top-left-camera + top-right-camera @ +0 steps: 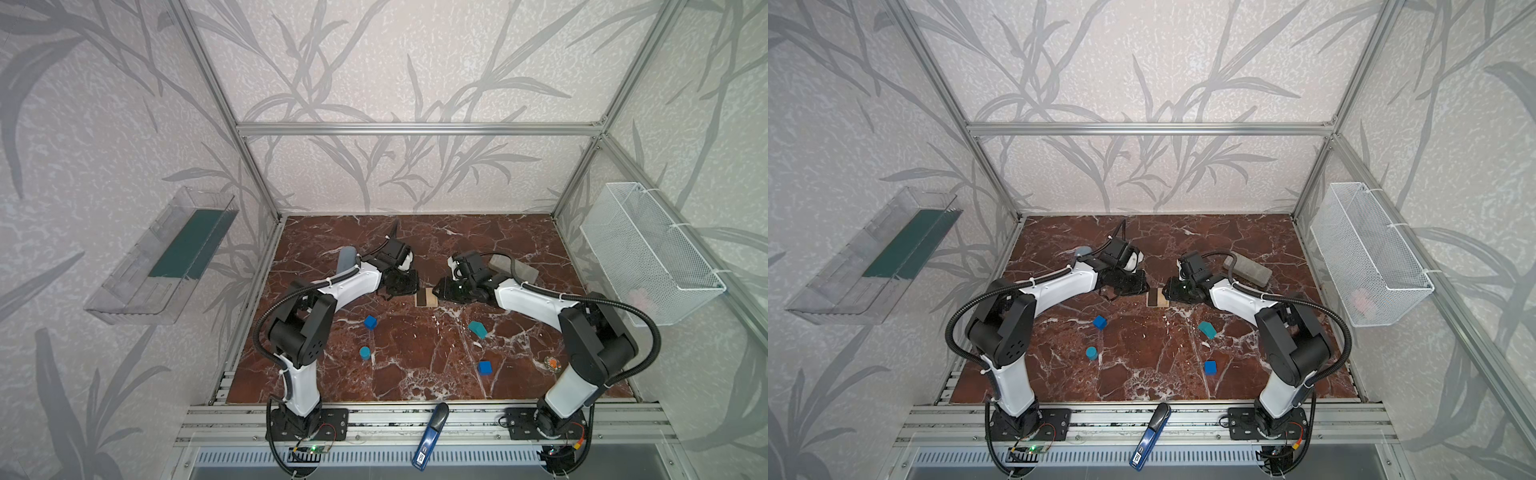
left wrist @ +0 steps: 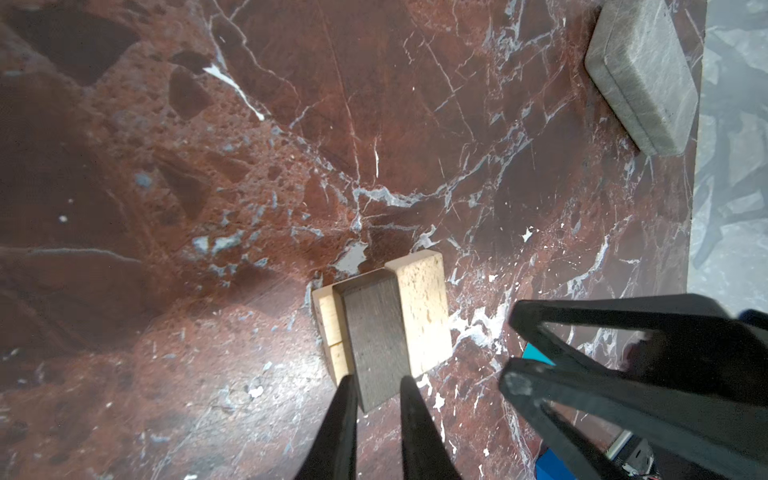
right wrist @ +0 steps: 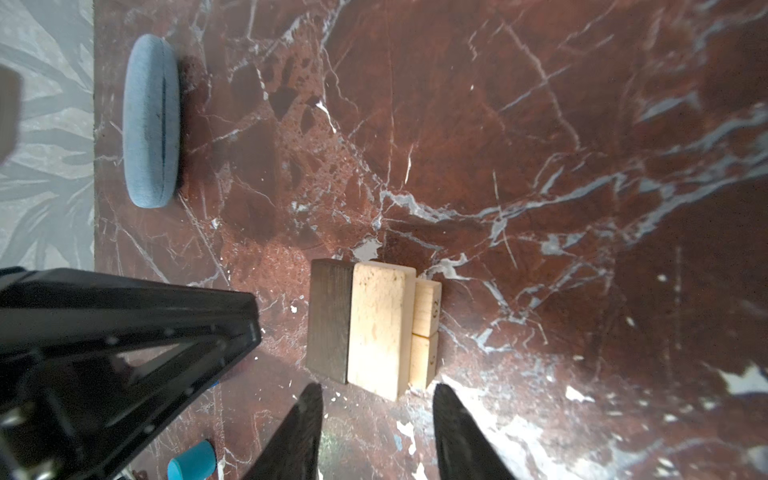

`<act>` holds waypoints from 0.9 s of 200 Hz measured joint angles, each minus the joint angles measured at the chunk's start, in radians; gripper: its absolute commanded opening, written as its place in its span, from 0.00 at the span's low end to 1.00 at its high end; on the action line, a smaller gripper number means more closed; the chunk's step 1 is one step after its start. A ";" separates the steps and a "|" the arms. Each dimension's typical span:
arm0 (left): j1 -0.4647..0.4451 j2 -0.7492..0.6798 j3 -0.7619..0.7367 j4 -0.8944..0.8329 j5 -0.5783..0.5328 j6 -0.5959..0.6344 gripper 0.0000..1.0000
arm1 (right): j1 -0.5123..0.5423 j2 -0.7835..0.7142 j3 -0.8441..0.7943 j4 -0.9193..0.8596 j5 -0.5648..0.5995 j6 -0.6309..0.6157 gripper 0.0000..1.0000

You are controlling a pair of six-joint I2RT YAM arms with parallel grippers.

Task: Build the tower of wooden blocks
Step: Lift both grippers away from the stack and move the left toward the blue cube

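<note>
Your left pincer (image 2: 377, 377) is clear of the dark brown bar (image 2: 372, 324); your right pincer (image 3: 377, 387), at its three o'clock, stands released.

Robotics laboratory cell: aluminium-profile frame (image 1: 415, 129) lined with leaf-print panels (image 1: 415, 62), marble-pattern tabletop (image 1: 415, 353), left arm (image 1: 353, 286) and right arm (image 1: 519, 297) bolted to a slotted rail (image 1: 374, 417) at 6 o'clock, wire basket (image 1: 648, 249) at 3 o'clock

Light: even and soft in both top views; dimmer, warmer at the wrists.
Glare: pale sheen on the table (image 2: 216, 374).
Shadows: soft, beside the grey-blue case (image 3: 151, 120).
Focus: fingers (image 3: 461, 436) of the right gripper (image 3: 376, 397) blurred.
Edges: wide-angle stretch in top-view corners.
</note>
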 measured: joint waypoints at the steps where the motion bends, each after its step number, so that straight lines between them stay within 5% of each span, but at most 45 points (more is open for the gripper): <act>1: 0.000 -0.002 0.000 -0.002 -0.001 0.000 0.19 | 0.000 -0.005 0.000 -0.001 0.001 0.000 0.45; 75: -0.001 -0.151 -0.018 -0.154 -0.135 0.035 0.20 | -0.018 -0.208 -0.109 0.003 0.065 -0.004 0.46; 180: -0.023 -0.344 -0.186 -0.364 -0.323 -0.083 0.48 | -0.046 -0.350 -0.206 0.024 0.122 -0.048 0.47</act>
